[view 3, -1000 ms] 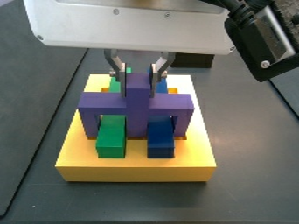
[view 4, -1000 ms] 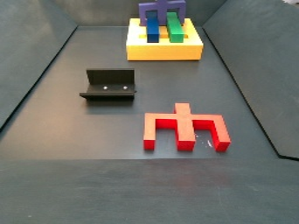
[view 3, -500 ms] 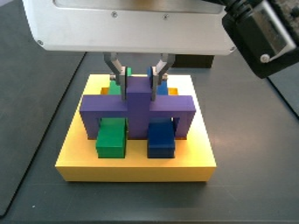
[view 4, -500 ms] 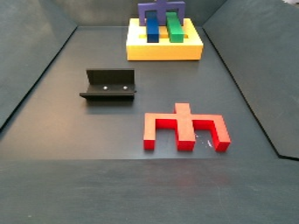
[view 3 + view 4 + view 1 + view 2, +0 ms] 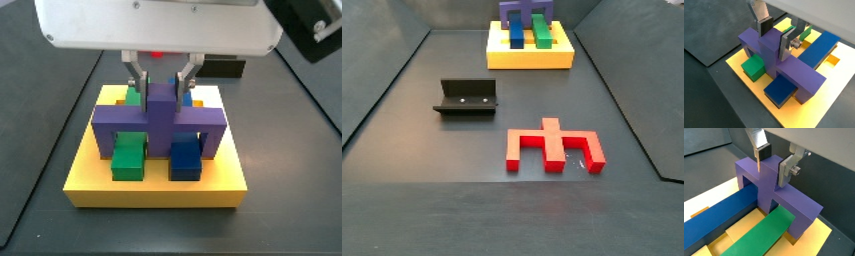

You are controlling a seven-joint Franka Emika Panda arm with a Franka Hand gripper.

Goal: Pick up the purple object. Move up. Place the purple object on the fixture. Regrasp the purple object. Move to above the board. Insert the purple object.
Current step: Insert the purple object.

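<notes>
- Standing at about nine o'clock on the dark matte floor in a side view, the fixture (image 5: 466, 97) is a small black L-shaped bracket with an upright back wall and a flat base plate.
- Well apart from it, toward five o'clock, lies a glossy red notched piece (image 5: 553, 147), flat on the floor, prongs pointing to six o'clock.
- At twelve o'clock in that view sits the board (image 5: 531, 49), a thick yellow rectangular block with smooth faces, far from both other pieces.
- The purple object (image 5: 158, 118) stands upright on the board: a blocky bridge with a wide crossbar, square legs and a raised central ridge, its matte surfaces sharp-edged.
- Its legs come down on either side of two long bars lying side by side in the board's slots, so it straddles them: a blue bar toward nine o'clock and a green bar toward three o'clock in that side view.
- The pincer (image 5: 160, 76) hangs directly over the board under a broad white housing, its flat silver fingers (image 5: 788, 43) with dark pads set on either side of the purple ridge.
- In both wrist views the plates lie close against the ridge's flanks, so the pincer appears to grip the purple object (image 5: 774, 187), though a thin gap at one pad cannot be ruled out.
</notes>
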